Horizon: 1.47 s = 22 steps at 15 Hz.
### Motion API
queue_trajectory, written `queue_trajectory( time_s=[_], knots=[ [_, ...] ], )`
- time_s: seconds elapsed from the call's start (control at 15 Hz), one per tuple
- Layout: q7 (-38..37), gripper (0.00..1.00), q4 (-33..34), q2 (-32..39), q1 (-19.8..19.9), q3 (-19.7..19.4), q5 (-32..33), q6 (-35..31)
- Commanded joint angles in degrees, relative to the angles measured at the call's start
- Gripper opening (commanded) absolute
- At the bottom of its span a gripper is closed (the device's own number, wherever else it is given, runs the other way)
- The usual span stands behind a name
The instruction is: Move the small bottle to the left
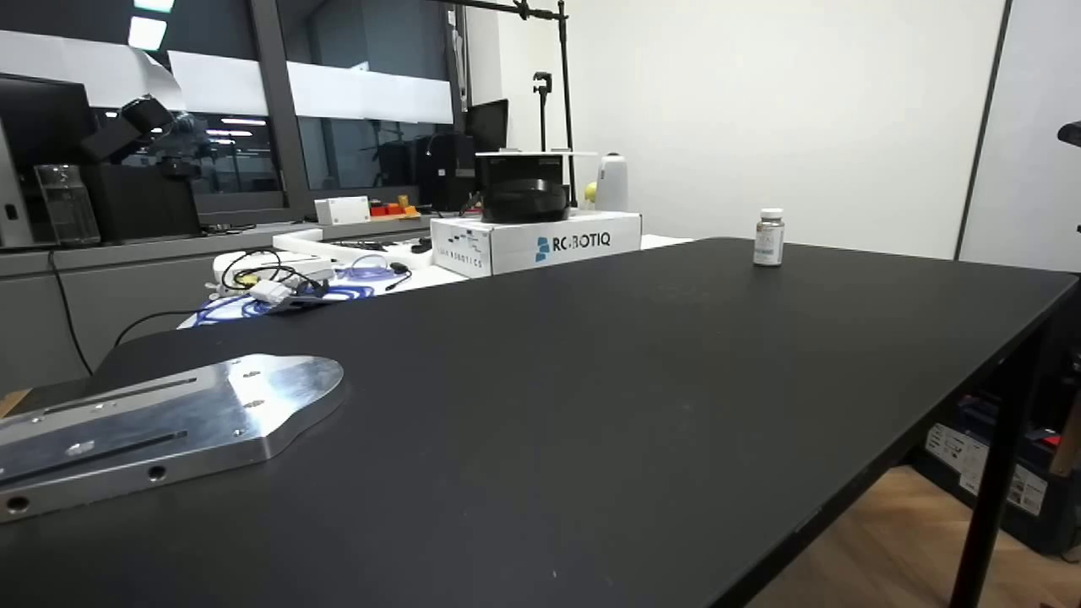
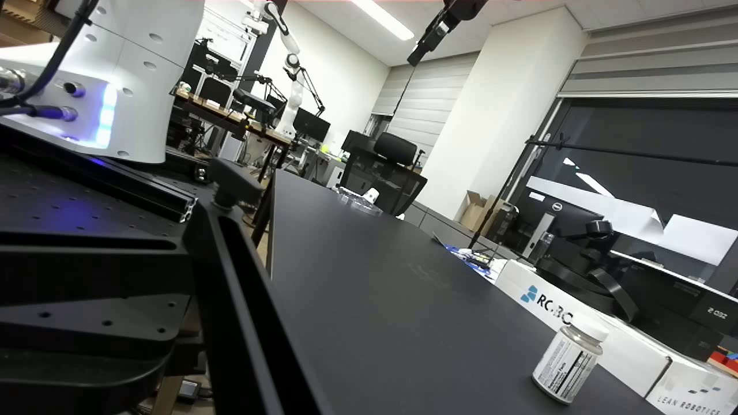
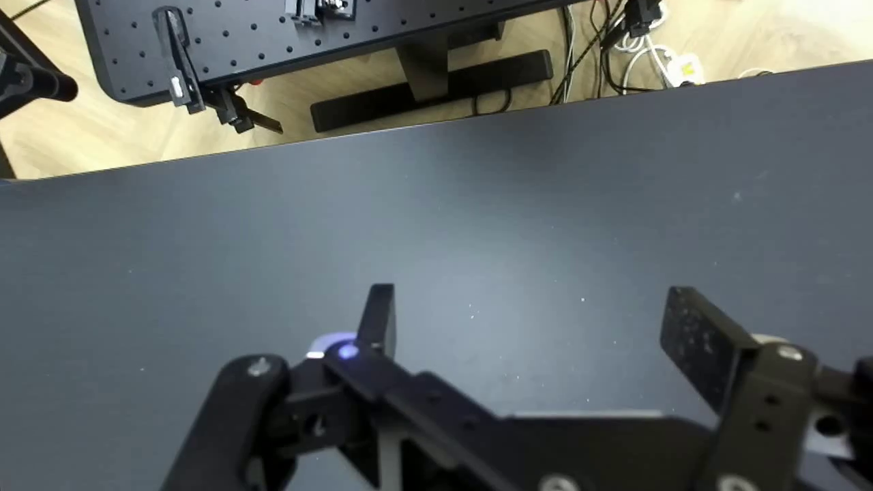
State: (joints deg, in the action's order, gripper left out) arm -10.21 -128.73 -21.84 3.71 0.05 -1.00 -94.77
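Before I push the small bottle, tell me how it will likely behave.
The small bottle stands upright, taller than it is wide, so a push near its white cap could tip it. Being round, it would probably roll if it toppled onto the black table. Its sides look straight and undented, so it is likely stiff when gripped.
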Motion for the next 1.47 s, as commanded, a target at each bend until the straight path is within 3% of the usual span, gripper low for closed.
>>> queue_trajectory(
  time_s=[0.0, 0.2, 0.47, 0.73, 1.0, 1.2, 1.27, 1.4],
  knots=[
    [0.05, 1.0, 2.78, 2.46, 2.37, -3.07, 0.5, -3.53],
    [-0.8, 1.0, 6.85, 6.14, 6.49, -7.71, -0.25, -8.31],
    [-1.24, 1.0, 16.68, 14.74, 11.42, -14.6, -2.97, -8.21],
    [-3.49, 1.0, 28.48, 23.63, 14.59, -19.16, -10.2, -7.64],
    [-9.65, 1.0, 40.7, 33.47, 16.87, -20.52, -18.12, -8.43],
    [-17.69, 1.0, 48.35, 39.05, 18.01, -20.39, -20.28, -6.33],
    [-11.71, 1.0, 41.21, 34.46, 17.66, -19.76, -19.19, -9.6],
    [-11.97, 1.0, 42.49, 36.08, 17.77, -19.52, -19.15, -9.65]
  ],
)
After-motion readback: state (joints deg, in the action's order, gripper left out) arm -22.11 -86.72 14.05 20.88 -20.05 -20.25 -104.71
